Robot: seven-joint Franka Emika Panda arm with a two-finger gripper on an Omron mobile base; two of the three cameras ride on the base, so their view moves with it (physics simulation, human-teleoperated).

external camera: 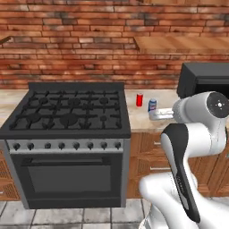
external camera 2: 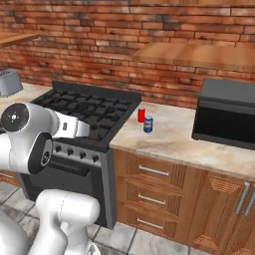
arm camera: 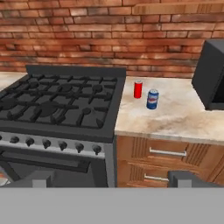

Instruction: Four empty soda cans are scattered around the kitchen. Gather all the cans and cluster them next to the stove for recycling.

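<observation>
1. We see two cans standing upright on the marble counter (external camera: 156, 123) just right of the stove (external camera: 67, 112): a slim red can (external camera: 139, 99) and, just beside it toward the counter's front and the microwave (external camera: 203, 80), a blue can (external camera: 152, 105). They stand close together but apart, not touching.
2. In the right base view the same pair, red can (external camera 2: 141, 115) and blue can (external camera 2: 148, 124), sits near the stove's (external camera 2: 94, 112) right edge, well apart from the microwave (external camera 2: 226, 112).
3. Our gripper (arm camera: 112, 181) is spread wide and holds nothing; its two dark fingertips (arm camera: 186, 178) rise at the bottom of the hand view with clear space between them.
4. The relation that matters: in the hand view the red can (arm camera: 138, 89) and blue can (arm camera: 152, 99) lie ahead of the hand and slightly to the right of centre, well apart from the fingertips. Both long axes are vertical, so a level approach from the counter's front would suit them.
5. We judge these two already clustered beside the stove (arm camera: 61, 103). The task names four, and no others are visible here, so the likely next step is to search elsewhere rather than reach forward.
6. If we do reach in, the blue can is the nearer one and could be knocked into the red.
</observation>
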